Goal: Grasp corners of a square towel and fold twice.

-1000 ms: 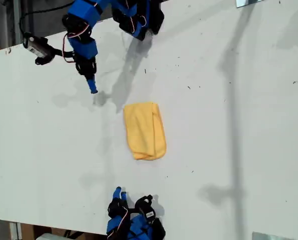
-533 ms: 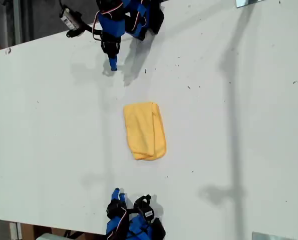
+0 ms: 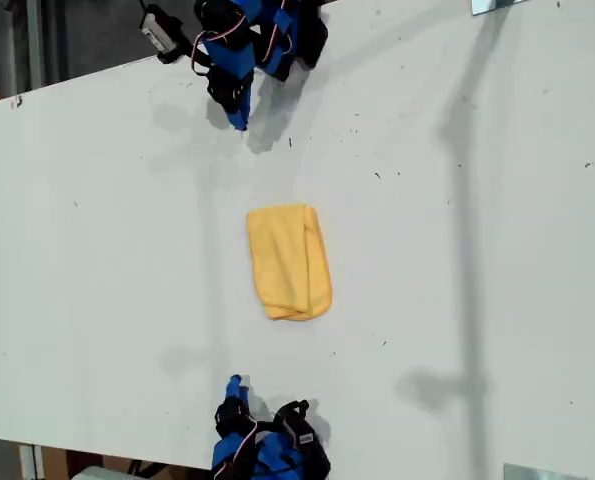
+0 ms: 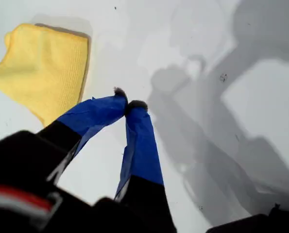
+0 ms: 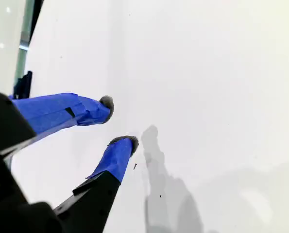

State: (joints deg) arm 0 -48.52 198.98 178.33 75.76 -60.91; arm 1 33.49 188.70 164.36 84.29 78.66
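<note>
Task thing: the square towel lies folded into a narrow oblong near the middle of the white table, held by nothing.
Long axis: it runs from the exterior view's top to its bottom, along the line joining the two arms.
My first gripper: clenched tip to tip on nothing. The towel lies just ahead and to one side of it, not touching.
My second gripper: jaws a little parted and empty, with only bare table ahead.
Arm at the exterior view's top: well apart from the towel's far end.
Arm at the exterior view's bottom: somewhat nearer the towel's other end.
Arm identity: the wrist views do not settle which is which.
Judgement: any further fold would work across the long axis.
</note>
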